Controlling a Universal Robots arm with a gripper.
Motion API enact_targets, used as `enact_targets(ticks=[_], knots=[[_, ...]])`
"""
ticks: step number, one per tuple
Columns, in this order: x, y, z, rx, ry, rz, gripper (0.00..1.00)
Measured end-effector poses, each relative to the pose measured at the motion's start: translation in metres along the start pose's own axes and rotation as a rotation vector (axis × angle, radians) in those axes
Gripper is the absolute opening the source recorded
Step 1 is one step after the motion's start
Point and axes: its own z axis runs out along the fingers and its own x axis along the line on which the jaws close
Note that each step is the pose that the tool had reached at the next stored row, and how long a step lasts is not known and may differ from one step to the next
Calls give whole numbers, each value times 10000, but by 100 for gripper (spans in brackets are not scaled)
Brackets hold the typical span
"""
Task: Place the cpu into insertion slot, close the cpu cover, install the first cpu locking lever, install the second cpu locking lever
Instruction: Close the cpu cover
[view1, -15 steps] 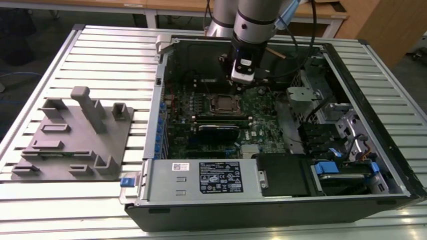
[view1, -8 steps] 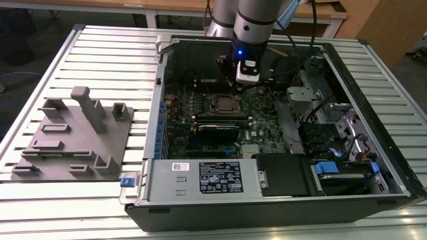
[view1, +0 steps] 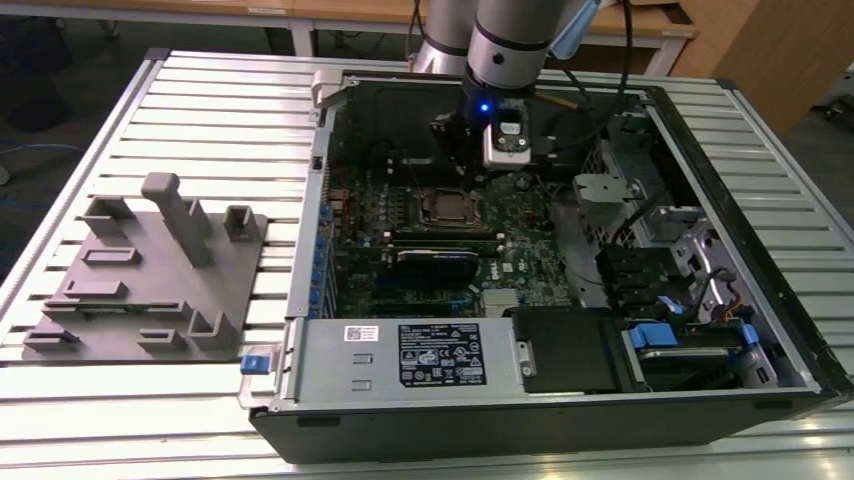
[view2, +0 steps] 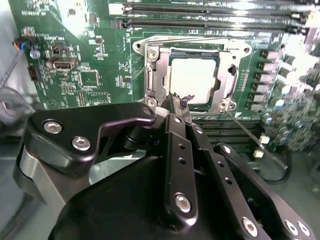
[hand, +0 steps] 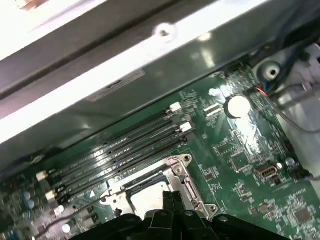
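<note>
Claw: two black, matte metal fingers with screw heads, the claw (view2: 177, 102) pinched together at a narrow tip, nothing seen between them; tip at the socket's edge.
Cpu: the small flat square cpu with a smooth, pale silver top (view2: 192, 80) lies inside the socket.
Slot: the square insertion slot with a silvery rim (view1: 447, 207) on a glossy green circuit board (view2: 85, 50).
Cover: the thin silvery metal cpu cover frame (view2: 151, 75) lies flat, framing the chip.
Neighbours: long black ribbed memory slots (hand: 125, 145) beside the socket.
Surface: pale slatted metal surface (view1: 214, 100) carrying the open black computer case (view1: 534, 420).
</note>
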Motion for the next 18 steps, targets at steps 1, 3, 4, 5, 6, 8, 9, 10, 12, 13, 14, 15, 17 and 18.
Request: enact_targets(ticks=[1,3,4,5,6,8,9,10,12,13,14,15,17,18], knots=[[0,0,2,9,2,-178,11],[0,0,5,30,7,-554,11],[0,0,7,40,10,-734,11],[-1,0,8,50,12,-915,11],[-1,0,10,59,15,-1092,11],[-1,0,13,79,19,-1462,11],[-1,0,15,89,22,-1643,11],[-1,0,17,99,24,-1822,11],[-1,0,20,118,29,-2182,11],[-1,-1,20,128,31,-2340,11],[0,-1,20,131,32,-2408,11],[0,-1,20,132,32,-2414,11],[0,-1,21,131,31,-2416,11],[0,-1,21,130,32,-2416,11]])
